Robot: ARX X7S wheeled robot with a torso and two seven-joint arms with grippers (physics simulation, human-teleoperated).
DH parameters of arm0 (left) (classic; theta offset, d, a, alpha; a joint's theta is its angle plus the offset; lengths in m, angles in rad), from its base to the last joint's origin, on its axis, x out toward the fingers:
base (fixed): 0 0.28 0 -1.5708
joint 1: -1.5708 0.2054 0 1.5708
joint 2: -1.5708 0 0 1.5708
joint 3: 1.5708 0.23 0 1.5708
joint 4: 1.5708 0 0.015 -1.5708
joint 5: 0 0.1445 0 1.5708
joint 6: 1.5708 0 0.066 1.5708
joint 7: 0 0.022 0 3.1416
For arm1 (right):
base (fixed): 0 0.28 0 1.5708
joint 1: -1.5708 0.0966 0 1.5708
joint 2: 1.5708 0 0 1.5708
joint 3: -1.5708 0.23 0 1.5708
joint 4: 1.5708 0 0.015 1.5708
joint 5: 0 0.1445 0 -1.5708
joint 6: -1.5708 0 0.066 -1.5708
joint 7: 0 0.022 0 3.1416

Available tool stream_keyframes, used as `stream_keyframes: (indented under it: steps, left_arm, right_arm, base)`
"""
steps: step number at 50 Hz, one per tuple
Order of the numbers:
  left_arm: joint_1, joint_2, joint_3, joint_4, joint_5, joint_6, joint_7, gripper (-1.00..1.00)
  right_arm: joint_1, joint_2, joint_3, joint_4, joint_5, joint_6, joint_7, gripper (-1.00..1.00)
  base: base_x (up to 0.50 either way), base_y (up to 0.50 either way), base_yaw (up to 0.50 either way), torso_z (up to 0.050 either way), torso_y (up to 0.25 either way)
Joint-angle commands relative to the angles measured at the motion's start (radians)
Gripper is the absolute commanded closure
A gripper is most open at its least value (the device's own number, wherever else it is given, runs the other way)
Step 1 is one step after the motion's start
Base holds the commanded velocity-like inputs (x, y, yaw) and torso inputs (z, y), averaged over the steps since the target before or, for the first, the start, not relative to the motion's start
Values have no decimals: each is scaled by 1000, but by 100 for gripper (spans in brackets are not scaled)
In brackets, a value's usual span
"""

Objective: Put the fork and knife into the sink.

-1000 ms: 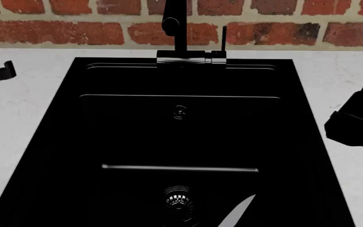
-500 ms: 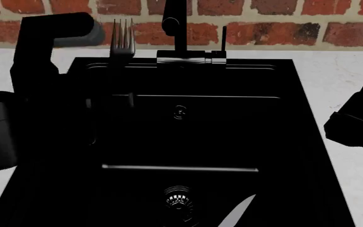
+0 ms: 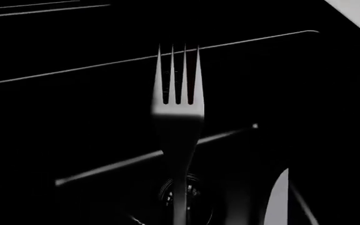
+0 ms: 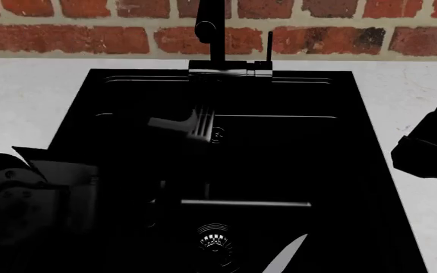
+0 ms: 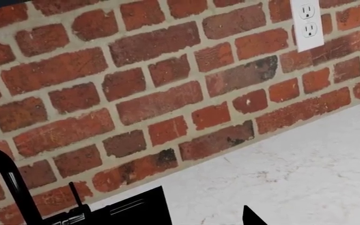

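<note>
The black sink (image 4: 340,170) fills the head view. My left gripper (image 4: 174,136) reaches over the basin from the left and is shut on the fork (image 4: 202,124). The fork's silver tines point toward the faucet. In the left wrist view the fork (image 3: 177,110) hangs above the basin, with the drain strainer (image 3: 189,197) below its handle; the jaws themselves are lost in the dark. The knife (image 4: 283,259) lies in the sink beside the drain, its pale blade (image 3: 277,201) also showing. My right gripper (image 4: 431,136) hovers over the counter right of the sink, open and empty.
A black faucet (image 4: 212,34) stands at the sink's back edge against a red brick wall (image 5: 142,70). White marbled counter (image 4: 423,91) flanks the sink on both sides. A white outlet (image 5: 308,21) sits on the wall to the right.
My left arm swung in from the left with the fork, held it upright near the wall, then lowered it over the middle of the basin. The right arm and the knife stayed put.
</note>
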Motion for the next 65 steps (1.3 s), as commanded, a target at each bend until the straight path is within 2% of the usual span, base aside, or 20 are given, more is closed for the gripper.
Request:
stream_keyframes:
  steps: [1, 34, 35, 47, 56, 65]
  left_arm:
    - [29, 65, 51, -147, 34, -15, 61, 100]
    - [62, 102, 59, -257, -17, -81, 60, 100]
    - [59, 104, 63, -265, -15, -84, 62, -100]
    - [22, 87, 63, -232, -4, -85, 42, -100]
    - [-71, -9, -10, 1, -53, -92, -81, -100]
    - [-156, -72, -75, 141, -109, -109, -156, -100]
  right_arm:
    - [-14, -2, 1, -4, -5, -9, -1, -100]
    - [-40, 4, 29, -23, 14, -19, 12, -100]
    - [-39, 4, 29, -22, 15, -19, 13, -100]
    - [-23, 4, 15, -12, 13, -18, 12, -100]
    - [-13, 1, 6, -8, 14, -18, 13, -100]
    - [-26, 1, 11, -14, 14, -26, 8, -100]
  base:
    - [0, 0, 0, 0, 0]
    - [0, 0, 0, 0, 0]
    - [0, 0, 0, 0, 0]
    - [0, 0, 0, 0, 0]
    - [0, 0, 0, 0, 0]
    - [0, 0, 0, 0, 0]
